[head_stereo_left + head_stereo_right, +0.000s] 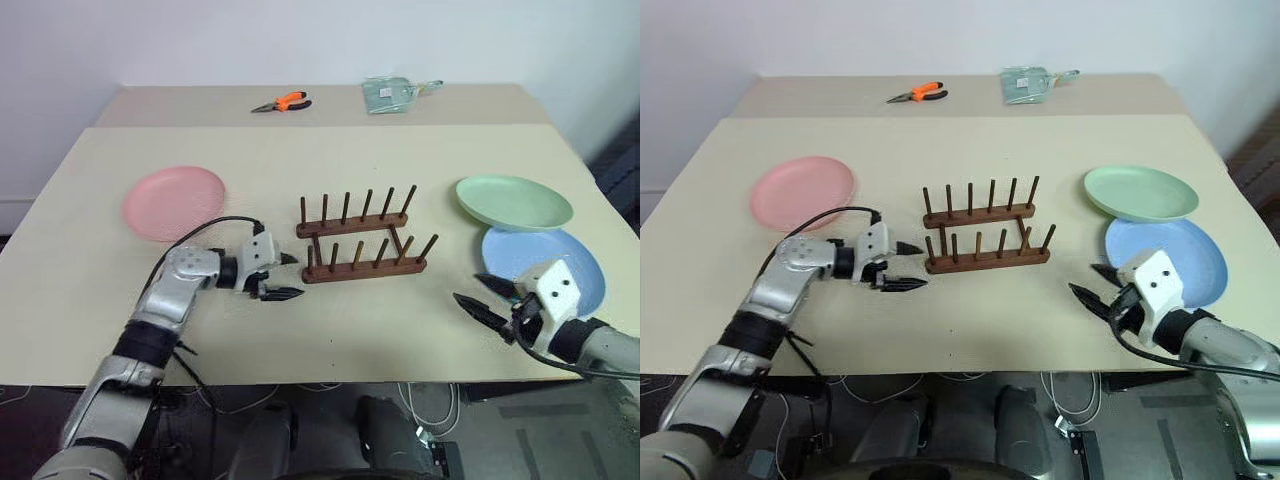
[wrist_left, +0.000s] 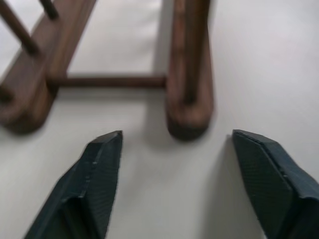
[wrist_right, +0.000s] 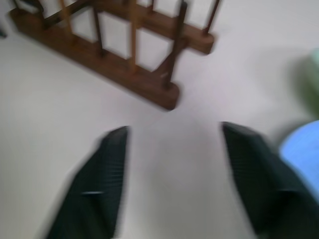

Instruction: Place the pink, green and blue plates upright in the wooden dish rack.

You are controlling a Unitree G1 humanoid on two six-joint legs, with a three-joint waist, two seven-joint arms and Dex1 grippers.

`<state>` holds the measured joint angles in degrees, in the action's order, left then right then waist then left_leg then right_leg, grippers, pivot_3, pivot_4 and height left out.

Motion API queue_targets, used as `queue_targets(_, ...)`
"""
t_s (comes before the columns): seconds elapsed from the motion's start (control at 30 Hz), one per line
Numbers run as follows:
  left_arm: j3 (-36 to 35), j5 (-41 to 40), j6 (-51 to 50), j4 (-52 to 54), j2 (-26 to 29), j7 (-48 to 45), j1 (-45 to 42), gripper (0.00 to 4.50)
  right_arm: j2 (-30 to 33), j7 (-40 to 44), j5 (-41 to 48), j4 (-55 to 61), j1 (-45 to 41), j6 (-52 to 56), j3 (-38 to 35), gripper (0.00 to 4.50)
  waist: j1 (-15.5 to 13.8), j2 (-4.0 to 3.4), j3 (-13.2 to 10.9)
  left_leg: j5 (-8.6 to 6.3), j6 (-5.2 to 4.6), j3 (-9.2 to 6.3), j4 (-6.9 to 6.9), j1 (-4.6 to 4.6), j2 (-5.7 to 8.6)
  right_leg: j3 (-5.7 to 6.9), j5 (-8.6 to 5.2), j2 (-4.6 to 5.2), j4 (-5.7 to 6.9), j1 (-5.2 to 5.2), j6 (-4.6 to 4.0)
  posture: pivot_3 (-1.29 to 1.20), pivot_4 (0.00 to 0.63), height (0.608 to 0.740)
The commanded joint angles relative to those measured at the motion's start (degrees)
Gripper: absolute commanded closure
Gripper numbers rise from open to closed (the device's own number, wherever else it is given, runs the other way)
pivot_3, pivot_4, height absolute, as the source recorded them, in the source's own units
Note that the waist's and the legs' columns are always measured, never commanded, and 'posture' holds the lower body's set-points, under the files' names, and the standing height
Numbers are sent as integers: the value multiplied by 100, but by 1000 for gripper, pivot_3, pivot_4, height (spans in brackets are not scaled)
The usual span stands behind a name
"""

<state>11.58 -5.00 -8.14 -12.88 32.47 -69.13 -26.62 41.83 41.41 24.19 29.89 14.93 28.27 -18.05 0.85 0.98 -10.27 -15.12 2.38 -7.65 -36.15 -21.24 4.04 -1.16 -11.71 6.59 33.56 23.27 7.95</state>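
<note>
Dark-brown wooden dish rack (image 1: 362,238) stands empty mid-table, bare tabletop (image 1: 330,330) open on every side. Three plates lie flat: pink plate (image 1: 174,202) well left of it, green plate (image 1: 514,201) and blue plate (image 1: 545,262) right. Left gripper (image 1: 285,276) beside the rack's end and right gripper (image 1: 490,297) both gape, holding nothing.

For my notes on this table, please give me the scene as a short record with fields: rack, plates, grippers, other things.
rack: dark-brown wooden dish rack, mid-table, no plate in it
pink plate: round pink plate, flat, on the rack's left
green plate: round green plate, on the rack's right
blue plate: round blue plate, just nearer than the green
left gripper: open, empty, at the rack's left end
right gripper: open, empty, beside blue plate
far edge: orange-handled pliers
</note>
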Motion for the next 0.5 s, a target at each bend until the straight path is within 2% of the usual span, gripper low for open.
queue_targets(0.03,17,-424,-959,1158,451,-340,656,2769,-36,-29,-336,6,-154,-155,612,3793,17,-6,3,0,0,1,0,0,0,-1,-2,0,1,2,-2,0,150,740)
queue_targets(0.07,49,-539,-1165,1451,480,-317,799,3244,-93,-65,-407,-36,-204,-172,772,4293,0,-11,6,0,0,1,0,-1,-1,-2,-9,1,2,3,-13,0,150,740)
queue_targets(0.1,83,-599,-1359,1714,428,-175,929,3826,-157,-169,-547,-109,-303,-154,969,4500,-12,-14,8,0,0,0,-1,-4,0,-2,-11,5,2,3,-14,0,150,740)
queue_targets(0.13,108,-613,-1520,1908,354,11,1026,4269,-206,-274,-684,-181,-406,-130,1151,4500,-24,-14,9,0,0,1,-3,-4,0,-2,-15,8,0,3,-8,0,150,740)
queue_targets(0.17,140,-580,-1659,2039,231,248,1098,4459,-263,-372,-821,-240,-526,-92,1352,4500,-44,-15,9,0,0,0,-6,-6,1,-2,-18,11,-1,1,-4,0,150,740)
queue_targets(0.3,271,-61,-1472,2004,-321,1352,1194,4459,-589,-862,-1397,-639,-1048,-139,1932,4500,-176,-14,12,0,0,-6,-15,-11,10,-1,-18,17,-4,-3,-5,0,150,740)
queue_targets(0.5,77,581,-1490,651,-1274,3245,458,4459,-1426,-1898,-1966,-1868,-2141,-48,2072,4500,-174,-10,24,4,5,-10,-29,-2,19,1,-11,11,0,-17,-12,0,150,740)
